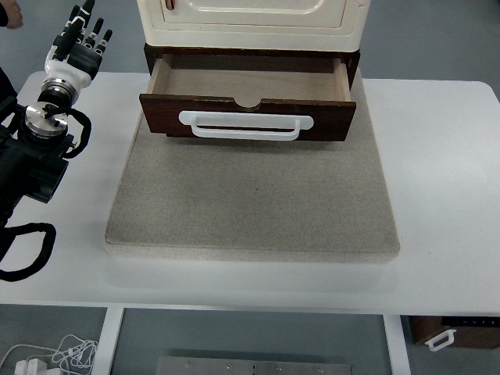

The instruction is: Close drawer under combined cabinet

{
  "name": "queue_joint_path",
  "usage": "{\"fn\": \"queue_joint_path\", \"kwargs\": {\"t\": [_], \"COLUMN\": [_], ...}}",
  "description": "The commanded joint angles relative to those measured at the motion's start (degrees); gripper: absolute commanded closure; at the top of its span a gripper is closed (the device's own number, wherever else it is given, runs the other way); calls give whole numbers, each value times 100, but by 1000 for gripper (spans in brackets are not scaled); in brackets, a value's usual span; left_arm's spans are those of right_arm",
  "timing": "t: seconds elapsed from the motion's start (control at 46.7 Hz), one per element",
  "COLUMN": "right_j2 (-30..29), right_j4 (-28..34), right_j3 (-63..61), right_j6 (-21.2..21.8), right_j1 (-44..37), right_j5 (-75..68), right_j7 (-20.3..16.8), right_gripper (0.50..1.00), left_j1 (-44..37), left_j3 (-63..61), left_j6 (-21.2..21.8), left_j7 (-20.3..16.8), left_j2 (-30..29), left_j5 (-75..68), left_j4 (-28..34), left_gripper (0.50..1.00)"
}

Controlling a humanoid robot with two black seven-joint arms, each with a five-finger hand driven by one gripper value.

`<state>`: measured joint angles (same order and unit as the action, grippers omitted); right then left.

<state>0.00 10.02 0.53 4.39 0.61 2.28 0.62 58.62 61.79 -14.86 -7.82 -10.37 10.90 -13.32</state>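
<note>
The dark brown drawer (248, 117) stands pulled out from under the cream cabinet (251, 22), its inside bare. A white bar handle (245, 126) runs across its front panel. My left hand (80, 41) is at the top left, raised over the table's back edge, fingers spread and holding nothing, well left of the drawer. Its black arm (39, 148) comes in along the left edge.
Cabinet and drawer stand on a grey stone slab (250, 207) on the white table (437, 180). Cables (62, 353) lie on the floor at the lower left. A small brown box with a white handle (453, 332) shows under the table's right corner.
</note>
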Motion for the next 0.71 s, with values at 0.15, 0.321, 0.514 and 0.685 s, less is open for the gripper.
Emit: {"fn": "queue_joint_path", "kwargs": {"t": [0.15,0.321,0.514,0.685], "right_j2": [0,0,0,0], "right_j4": [0,0,0,0], "right_j3": [0,0,0,0], "right_j6": [0,0,0,0], "right_j1": [0,0,0,0], "right_j5": [1,1,1,1], "right_j7": [0,0,0,0], "right_gripper": [548,548,548,548], "left_j1": [10,10,27,45], "left_j3": [0,-17,-17,-17], "left_j6": [-26,-35,-88,-132], "left_j7": [0,0,9,0], "left_j2": [0,-18,-62,-88], "left_j5": [0,-44,-44,-44], "left_j4": [-74,-57,-83,-197], "left_gripper": [500,500,500,500]}}
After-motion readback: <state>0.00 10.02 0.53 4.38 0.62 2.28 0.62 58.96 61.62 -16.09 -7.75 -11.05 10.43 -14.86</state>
